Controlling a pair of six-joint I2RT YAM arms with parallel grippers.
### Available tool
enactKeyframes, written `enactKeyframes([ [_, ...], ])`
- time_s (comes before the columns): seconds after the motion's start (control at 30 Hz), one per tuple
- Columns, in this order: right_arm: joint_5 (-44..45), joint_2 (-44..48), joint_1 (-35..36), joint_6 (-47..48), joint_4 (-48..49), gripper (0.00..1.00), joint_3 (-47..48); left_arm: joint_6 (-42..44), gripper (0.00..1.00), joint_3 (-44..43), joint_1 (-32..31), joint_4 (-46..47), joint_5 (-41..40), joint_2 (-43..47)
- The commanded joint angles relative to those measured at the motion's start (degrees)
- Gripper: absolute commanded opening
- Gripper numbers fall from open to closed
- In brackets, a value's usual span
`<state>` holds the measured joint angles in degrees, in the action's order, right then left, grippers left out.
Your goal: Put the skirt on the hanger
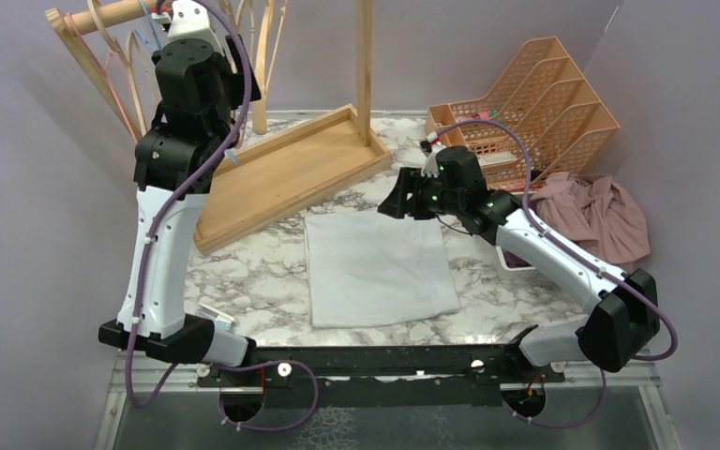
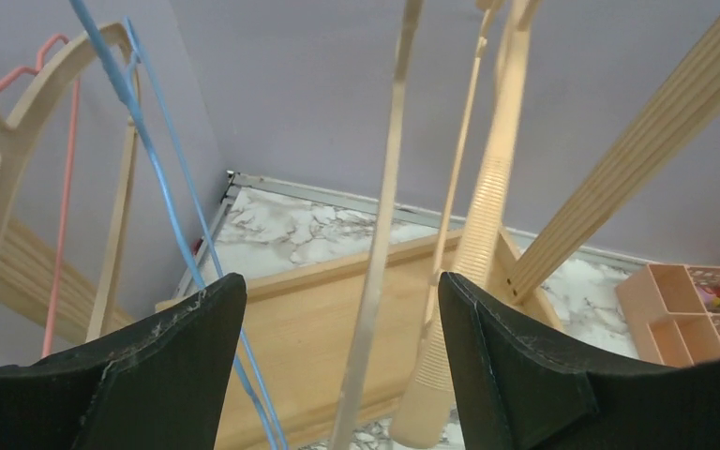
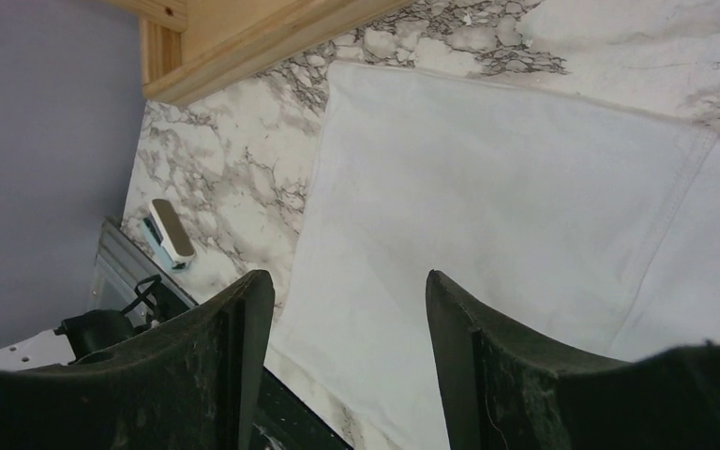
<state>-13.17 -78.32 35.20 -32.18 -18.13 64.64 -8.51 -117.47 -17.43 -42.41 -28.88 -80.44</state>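
Since the skirt (image 1: 380, 267) lies flat at the table (image 1: 244, 281) middle, our right end effector (image 3: 347, 281) hovers over its far edge, jaws apart. The left end effector (image 2: 337, 281) gapes among the hangers (image 2: 487, 206), probably picking one.

skirt (image 1: 380, 267): mid-table (image 1: 244, 277) | hangers (image 2: 492, 206): back-left | trays (image 1: 534, 103): back-right

Cut off by upper edge of top view: hangers (image 1: 264, 56). Partly covered there by right gripper (image 1: 398, 202): far edge of skirt (image 1: 375, 267). Partly behind right arm (image 1: 553, 248): pink cloth (image 1: 600, 211)
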Motion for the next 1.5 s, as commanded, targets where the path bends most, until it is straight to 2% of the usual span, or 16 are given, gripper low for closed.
enactKeyframes([
  [0.0,-0.3,-0.8,0.0,0.8,-0.8,0.64,-0.1,-5.1,0.77,-4.4,7.3,-6.0,8.8,-1.0],
  [0.13,-0.8,-2.0,0.0,1.3,-1.7,0.64,0.7,-7.9,0.69,-7.2,12.3,-8.0,11.8,-1.4],
  [0.27,-1.1,-3.0,0.0,1.6,-2.0,0.64,1.2,-8.5,0.69,-8.6,15.7,-9.4,12.0,-2.3],
  [0.5,-1.3,-5.3,0.0,2.4,-2.6,0.64,3.1,-10.8,0.7,-4.4,20.9,-10.2,14.9,-3.3],
  [0.7,-1.3,-6.5,0.0,2.7,-2.3,0.64,3.8,-10.7,0.68,-3.2,22.4,-9.6,19.6,-5.7],
  [0.8,-1.4,-6.8,0.0,2.8,-2.3,0.64,4.0,-10.4,0.59,-2.6,22.8,-9.2,19.6,-6.4],
  [0.9,-1.1,-6.9,0.0,2.9,-2.2,0.64,4.3,-9.6,0.43,-2.4,22.8,-8.8,18.4,-6.4],
  [1.07,-0.9,-6.9,0.0,3.0,-2.6,0.64,4.6,-6.5,0.01,-4.0,22.8,-7.7,19.6,-5.3],
  [1.47,-0.5,-4.8,0.0,2.8,-4.1,0.64,4.9,-3.1,0.0,-5.6,22.8,-5.1,25.1,0.2],
])
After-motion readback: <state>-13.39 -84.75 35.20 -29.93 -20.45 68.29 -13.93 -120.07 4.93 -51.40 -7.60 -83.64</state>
